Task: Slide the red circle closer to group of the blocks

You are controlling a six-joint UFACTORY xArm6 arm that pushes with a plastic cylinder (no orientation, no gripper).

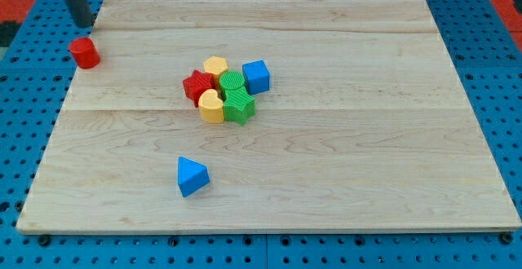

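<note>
Single camera view of a wooden desk (342,179) carrying eight small blocks. The red circle (84,53) sits at the far left edge of the desk, well apart from the group. My tip (86,26) stands just beyond it on the far side, close to it; whether they touch cannot be told. The arm ends in a bare rod with no fingers, so nothing is held.

The group lies near the desk's centre: a red star (196,85), a yellow hexagon (215,66), a green circle (232,82), a blue cube (256,76), a yellow heart (211,106) and a green block (240,106), packed together. A blue triangle (192,176) lies alone, nearer and to the left.

Progress, as judged: the whole slide toward the group, rightward and nearer, remains to be made. No containers appear.
</note>
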